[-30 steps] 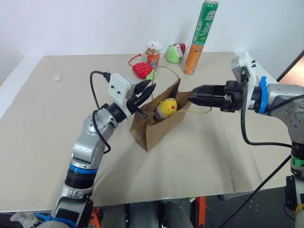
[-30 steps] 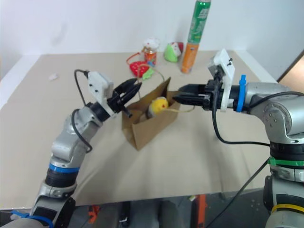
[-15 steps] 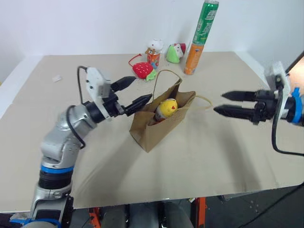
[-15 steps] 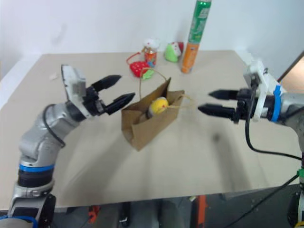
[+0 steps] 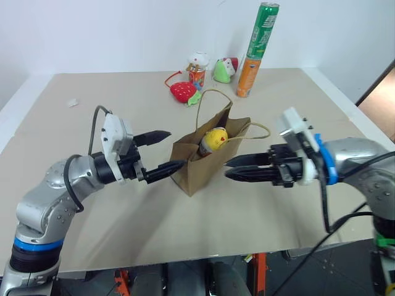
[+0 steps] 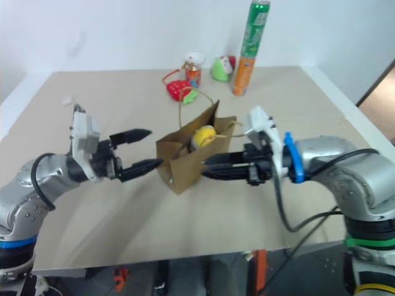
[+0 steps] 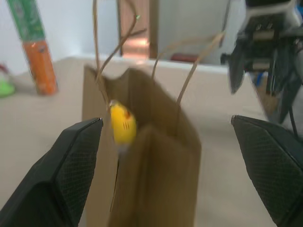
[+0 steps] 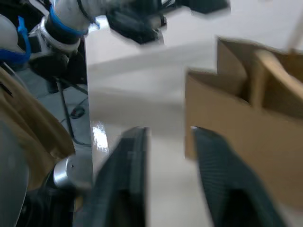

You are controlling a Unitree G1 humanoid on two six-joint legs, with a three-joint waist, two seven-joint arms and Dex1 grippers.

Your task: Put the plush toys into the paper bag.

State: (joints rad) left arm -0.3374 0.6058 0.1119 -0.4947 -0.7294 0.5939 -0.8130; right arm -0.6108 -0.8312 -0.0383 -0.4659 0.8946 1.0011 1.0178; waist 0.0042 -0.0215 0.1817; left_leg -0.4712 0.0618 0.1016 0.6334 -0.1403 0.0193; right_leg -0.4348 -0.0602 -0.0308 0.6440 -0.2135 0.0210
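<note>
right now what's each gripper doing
left gripper: open, holding nothing, beside the paper bag.
right gripper: fingers nearly together, holding nothing.

- The two eye views look from up high, forward and down at the table [image 5: 123,234]. They sit side by side and show nearly the same scene.
- The left wrist view looks level, close to the paper bag [image 7: 156,161].
- The right wrist view is close to the bag's side.
- All views share the bag.
</note>
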